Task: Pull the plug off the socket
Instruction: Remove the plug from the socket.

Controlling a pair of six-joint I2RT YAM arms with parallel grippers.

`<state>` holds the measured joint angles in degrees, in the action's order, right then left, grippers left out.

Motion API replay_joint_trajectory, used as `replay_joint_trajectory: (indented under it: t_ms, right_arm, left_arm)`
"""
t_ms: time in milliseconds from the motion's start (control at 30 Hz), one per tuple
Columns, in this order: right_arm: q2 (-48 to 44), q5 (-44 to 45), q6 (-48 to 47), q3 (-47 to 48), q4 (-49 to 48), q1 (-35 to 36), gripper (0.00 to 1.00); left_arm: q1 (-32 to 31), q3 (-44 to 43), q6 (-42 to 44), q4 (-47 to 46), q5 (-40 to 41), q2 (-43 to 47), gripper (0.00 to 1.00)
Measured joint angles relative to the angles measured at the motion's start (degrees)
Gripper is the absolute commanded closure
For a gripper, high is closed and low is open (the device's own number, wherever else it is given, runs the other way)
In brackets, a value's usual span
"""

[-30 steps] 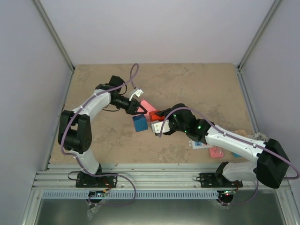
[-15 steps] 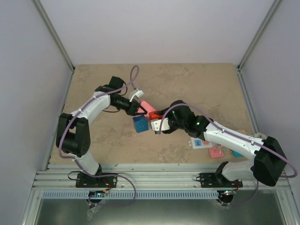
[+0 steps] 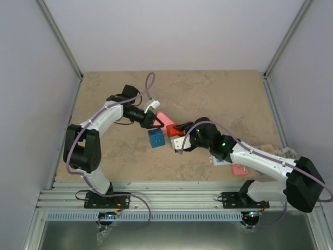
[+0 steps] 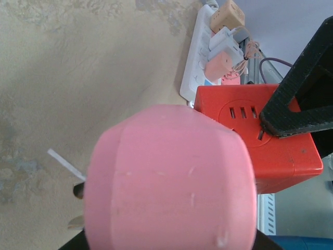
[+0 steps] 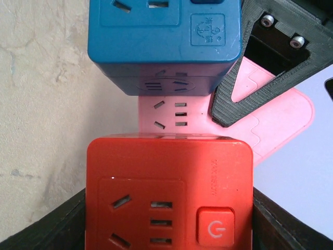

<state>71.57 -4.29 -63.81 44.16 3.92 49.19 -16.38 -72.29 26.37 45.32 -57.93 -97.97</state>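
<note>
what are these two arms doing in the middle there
The left hand is clamped on a pink block that has a blue cube and a red cube seated against it. The right hand grips the red cube, which sits flush on the pink block, not yet pulled off. The white power strip lies apart, with neither hand on it.

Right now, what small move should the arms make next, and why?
Probably the right gripper pulls the red cube straight off the pink block: its fingers flank the cube, which sits plugged in, while the left gripper clamps the block.
</note>
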Motion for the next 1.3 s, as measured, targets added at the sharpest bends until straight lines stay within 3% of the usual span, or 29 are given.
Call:
replay_joint_trajectory:
  t_ms: [367, 767, 1300]
  right_arm:
    - [-1.6, -0.7, -1.7, -2.4, -3.2, -0.6, 0.96]
    - [2.7, 6.3, -1.1, -0.8, -5.2, 1.9, 0.96]
    - [3.8, 1.6, 1.1, 5.3, 4.4, -0.2, 0.96]
  left_arm:
    - [0.1, -0.6, -0.3, -0.2, -0.5, -0.2, 1.0]
    - [0.5, -0.4, -2.5, -2.9, 2.7, -0.2, 1.0]
    - [0.7, 0.1, -2.5, -2.7, 1.2, -0.2, 1.0]
